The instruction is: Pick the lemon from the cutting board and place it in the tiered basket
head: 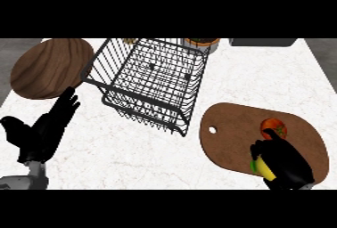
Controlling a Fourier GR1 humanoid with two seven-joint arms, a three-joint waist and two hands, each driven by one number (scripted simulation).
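Observation:
A brown cutting board [227, 133] with a small hole lies on the counter at the right. On its right part sits a red tomato [272, 128]. My right hand [286, 164] lies over the board's lower right with its fingers curled round a yellow lemon [262, 166], of which only the left side shows. The black wire tiered basket [154, 80] stands at the middle back, left of the board. My left hand [46, 129] rests open at the left edge, fingers up.
A round dark wooden board [46, 67] lies at the back left, beside the basket. An orange-rimmed pot [202, 42] and a dark box [262, 42] sit at the back edge. White marble counter [132, 151] lies between my hands.

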